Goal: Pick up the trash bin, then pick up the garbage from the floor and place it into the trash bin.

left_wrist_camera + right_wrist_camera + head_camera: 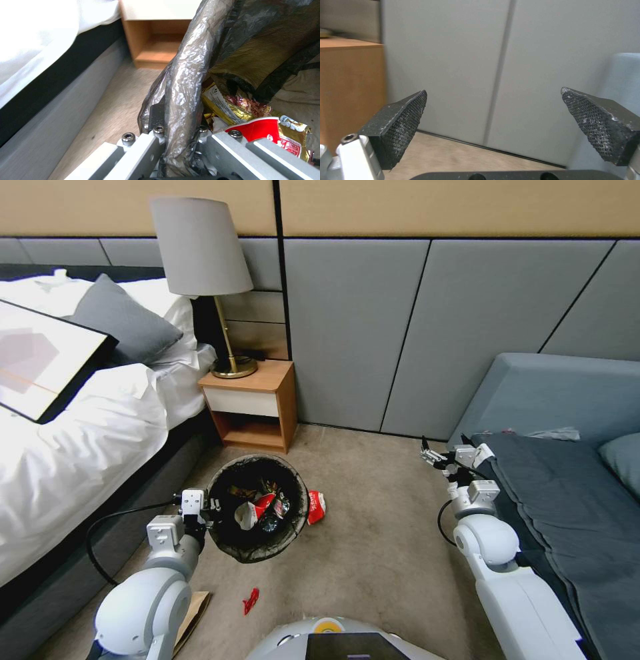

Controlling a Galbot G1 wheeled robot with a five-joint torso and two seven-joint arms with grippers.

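The trash bin [230,543], lined with a black bag, is left of centre, held up off the carpet. My left gripper [212,507] is shut on its near-left rim. In the left wrist view the left gripper [178,120] pinches the liner-covered rim [183,82]. Inside lie garbage packets [260,127] in red, white and gold. A red-and-white packet [315,507] lies on the floor by the bin's right side. A red scrap [251,600] and a flattened brown paper bag [193,610] lie near my base. My right gripper [430,453] hangs open and empty by the sofa, its pads [403,120] wide apart.
A bed [60,460] runs along the left, with a wooden nightstand [253,403] and lamp [200,253] behind the bin. A grey sofa [567,480] fills the right. Open carpet [380,527] lies between them, ending at a padded wall [413,333].
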